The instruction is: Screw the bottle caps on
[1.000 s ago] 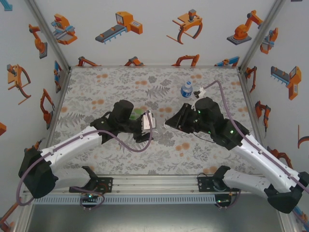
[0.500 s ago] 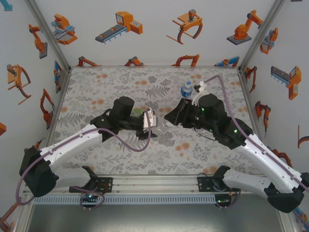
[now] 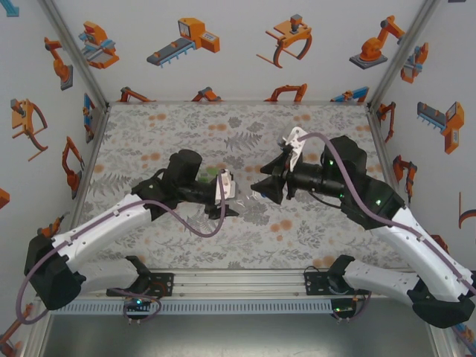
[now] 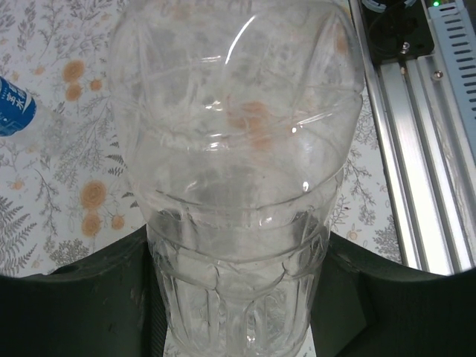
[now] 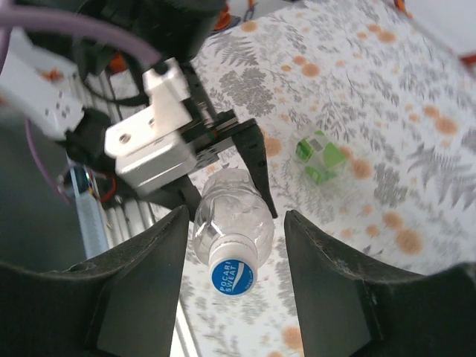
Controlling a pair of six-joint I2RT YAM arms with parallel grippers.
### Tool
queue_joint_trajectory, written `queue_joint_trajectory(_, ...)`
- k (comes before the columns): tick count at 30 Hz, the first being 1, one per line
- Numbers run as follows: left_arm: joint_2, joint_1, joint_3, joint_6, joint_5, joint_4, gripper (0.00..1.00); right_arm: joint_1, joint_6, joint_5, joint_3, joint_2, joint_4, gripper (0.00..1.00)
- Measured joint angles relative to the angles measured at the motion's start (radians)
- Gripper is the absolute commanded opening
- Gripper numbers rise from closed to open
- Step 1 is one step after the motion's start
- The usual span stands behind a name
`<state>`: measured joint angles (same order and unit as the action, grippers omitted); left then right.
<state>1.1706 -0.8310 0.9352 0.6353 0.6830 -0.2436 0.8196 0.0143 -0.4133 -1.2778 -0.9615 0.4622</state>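
My left gripper [image 4: 238, 297] is shut on the unlabelled clear bottle [image 4: 238, 149], holding it by its lower body and lying on its side above the table. In the right wrist view the bottle [image 5: 232, 212] points its neck at the camera, and a white cap with a blue top [image 5: 233, 276] sits on that neck. My right gripper [image 5: 235, 227] is open, with its fingers above the cap. From above, the left gripper [image 3: 227, 197] and right gripper [image 3: 260, 186] face each other at mid-table. The green-labelled bottle [image 5: 320, 158] lies on the mat beyond. The blue-labelled bottle [image 4: 11, 108] stands to the side.
The table is covered by a floral mat [image 3: 186, 126] and walled in on three sides. An aluminium rail [image 3: 238, 286] runs along the near edge. The left wrist's white camera mount [image 5: 149, 149] sits just behind the bottle.
My right gripper has opened off the cap. Its wrist has turned and risen, and the arm now covers the blue-labelled bottle in the top view. The left gripper kept its hold.
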Motion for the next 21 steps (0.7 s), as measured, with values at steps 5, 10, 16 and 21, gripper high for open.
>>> queue_joint_trajectory(5, -0.027, 0.000, 0.007, 0.009, 0.014, -0.060, 0.00, 0.000, 0.264, -0.194, -0.012, 0.001, 0.058, 0.52)
queue_joint_trajectory(10, -0.040, 0.000, 0.015, 0.008, 0.025, -0.080, 0.00, 0.001, 0.423, -0.280, -0.016, 0.001, 0.128, 0.48)
queue_joint_trajectory(16, -0.043, -0.001, 0.015, 0.008, 0.028, -0.087, 0.00, 0.001, 0.552, -0.297, -0.014, -0.002, 0.185, 0.46)
queue_joint_trajectory(21, -0.043, -0.001, 0.015, 0.008, 0.033, -0.087, 0.00, 0.001, 0.587, -0.296, -0.013, -0.002, 0.186, 0.44)
